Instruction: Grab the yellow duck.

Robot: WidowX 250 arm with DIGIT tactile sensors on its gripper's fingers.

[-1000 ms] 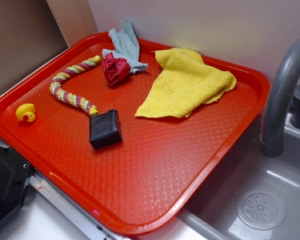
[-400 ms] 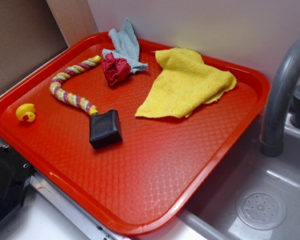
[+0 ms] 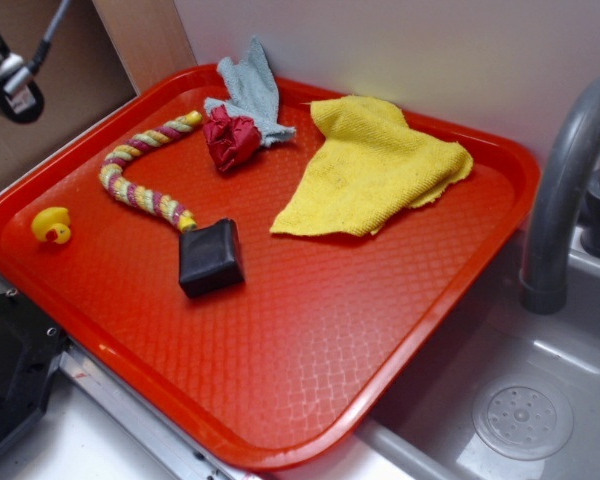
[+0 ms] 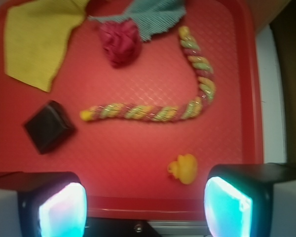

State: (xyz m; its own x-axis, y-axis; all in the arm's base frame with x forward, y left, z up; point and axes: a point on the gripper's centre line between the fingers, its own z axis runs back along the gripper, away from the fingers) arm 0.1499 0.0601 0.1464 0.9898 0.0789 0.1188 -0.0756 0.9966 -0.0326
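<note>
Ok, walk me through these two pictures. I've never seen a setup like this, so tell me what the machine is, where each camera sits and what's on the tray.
The machine is a small robot arm. One picture comes from a camera beside the sink; only a bit of the arm shows at its top left. The other comes from a camera on the arm's wrist, looking straight down. The two glowing pads at its bottom edge are the fingers of the gripper, standing wide apart and holding nothing.

On the red tray lie a duck, a braided rope, a black block, a yellow cloth, a red crumpled cloth and a grey cloth. In the wrist view the duck lies between the fingers, nearer the right one, untouched.
</note>
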